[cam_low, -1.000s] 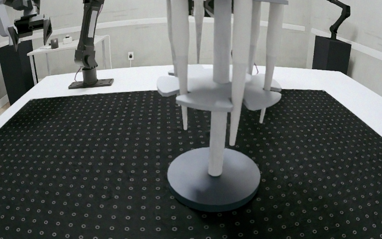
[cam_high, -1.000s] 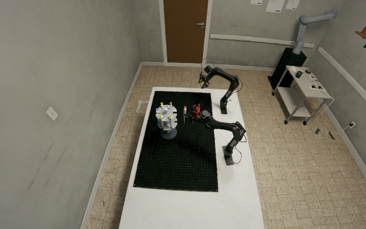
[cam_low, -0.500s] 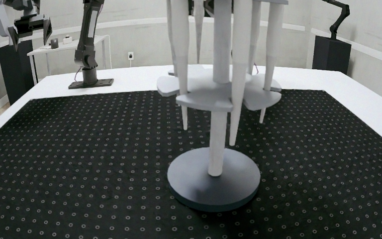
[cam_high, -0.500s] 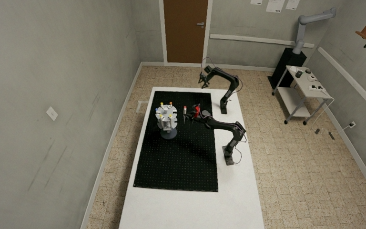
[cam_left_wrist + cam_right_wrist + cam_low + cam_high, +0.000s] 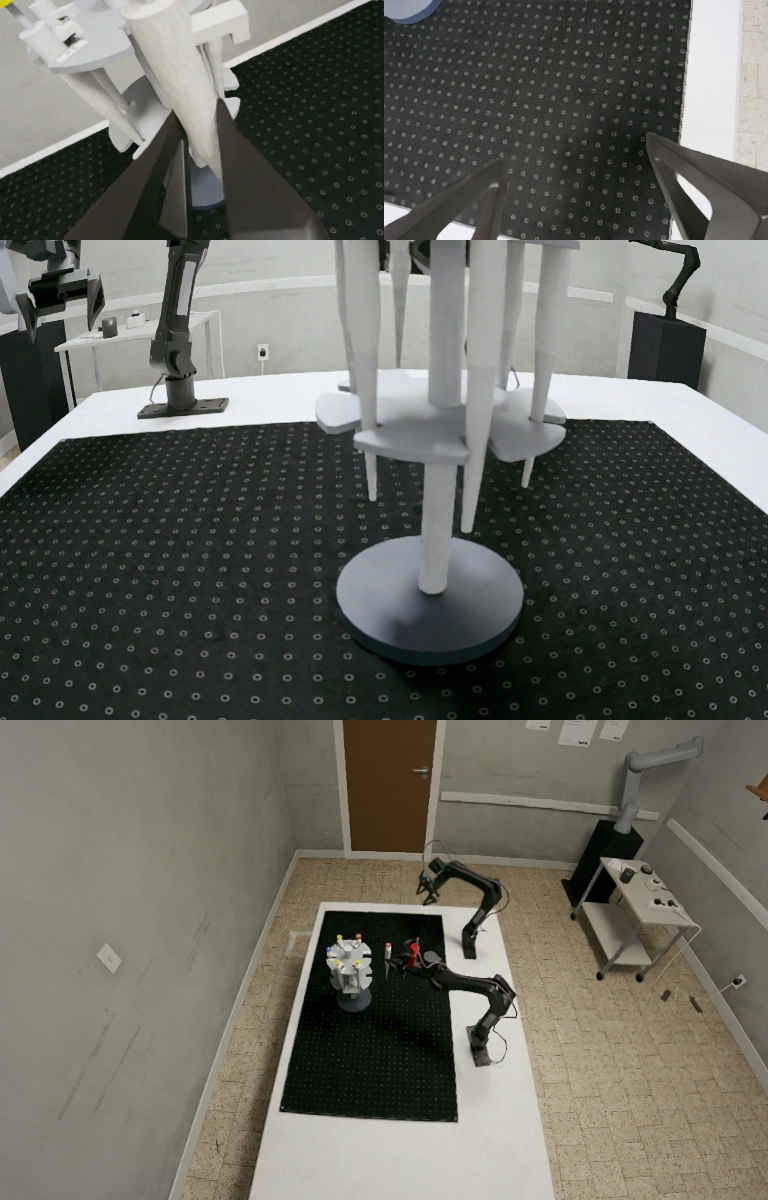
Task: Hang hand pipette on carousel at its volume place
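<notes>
L arm outstretched, jaws clamped in a narrow grip; R arm bent, raised, jaws wide open.

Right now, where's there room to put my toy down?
Try the black mat between the carousel's round base and the mat's edge farthest from it, or the white table beyond that edge. It's crowded beside the carousel, where the left gripper holds the red-topped pipette.

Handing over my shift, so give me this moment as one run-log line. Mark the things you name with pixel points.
left tool [image 5: 391, 962] [image 5: 400, 256] [image 5: 196, 107]: gripping red-topped pipette [image 5: 387, 950] [image 5: 400, 302] [image 5: 170, 55] | right tool [image 5: 423, 897] [image 5: 61, 330] [image 5: 575, 149]: open | pipette: unhung, beside carousel [image 5: 353, 998] [image 5: 430, 602] [image 5: 102, 42] [image 5: 406, 10]
</notes>
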Controlling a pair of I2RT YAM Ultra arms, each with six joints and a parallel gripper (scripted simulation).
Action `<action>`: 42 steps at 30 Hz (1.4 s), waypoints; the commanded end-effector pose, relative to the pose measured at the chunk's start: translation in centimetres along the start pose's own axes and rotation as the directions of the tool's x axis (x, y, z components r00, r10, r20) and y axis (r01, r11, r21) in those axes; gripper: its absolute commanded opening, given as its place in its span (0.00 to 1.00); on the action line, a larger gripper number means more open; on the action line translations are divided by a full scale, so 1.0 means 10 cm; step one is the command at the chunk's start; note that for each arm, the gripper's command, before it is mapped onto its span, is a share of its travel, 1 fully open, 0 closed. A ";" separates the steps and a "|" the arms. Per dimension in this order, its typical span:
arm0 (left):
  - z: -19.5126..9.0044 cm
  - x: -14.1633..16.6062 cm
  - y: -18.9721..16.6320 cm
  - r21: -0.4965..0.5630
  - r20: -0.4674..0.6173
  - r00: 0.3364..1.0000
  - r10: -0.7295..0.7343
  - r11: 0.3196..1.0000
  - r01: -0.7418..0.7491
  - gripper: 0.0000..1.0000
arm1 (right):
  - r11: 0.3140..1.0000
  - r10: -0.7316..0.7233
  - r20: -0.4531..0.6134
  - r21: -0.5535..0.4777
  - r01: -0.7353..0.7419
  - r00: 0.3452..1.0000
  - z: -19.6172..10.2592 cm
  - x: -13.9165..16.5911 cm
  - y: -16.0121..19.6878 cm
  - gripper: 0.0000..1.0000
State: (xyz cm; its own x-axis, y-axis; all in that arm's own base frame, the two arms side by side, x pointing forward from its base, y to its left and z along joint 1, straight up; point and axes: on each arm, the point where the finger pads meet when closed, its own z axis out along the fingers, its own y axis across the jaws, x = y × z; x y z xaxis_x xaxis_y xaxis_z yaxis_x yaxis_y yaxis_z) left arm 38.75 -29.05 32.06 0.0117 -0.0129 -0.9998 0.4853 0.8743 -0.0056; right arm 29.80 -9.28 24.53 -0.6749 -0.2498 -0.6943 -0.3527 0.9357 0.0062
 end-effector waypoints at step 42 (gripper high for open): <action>-0.04 -0.20 -0.01 0.002 0.078 0.997 -0.021 1.000 0.021 0.12 | 1.000 -0.012 0.024 0.009 0.012 1.000 -0.04 -0.07 -0.04 1.00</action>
State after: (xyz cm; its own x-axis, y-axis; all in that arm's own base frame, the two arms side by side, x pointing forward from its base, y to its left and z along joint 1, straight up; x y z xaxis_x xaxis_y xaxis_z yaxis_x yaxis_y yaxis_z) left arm 38.59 -28.91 31.31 0.0118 -0.0130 -0.9998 0.4853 0.8743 -0.0057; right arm 29.80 -9.28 24.53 -0.6749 -0.2498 -0.6943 -0.3527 0.9357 0.0062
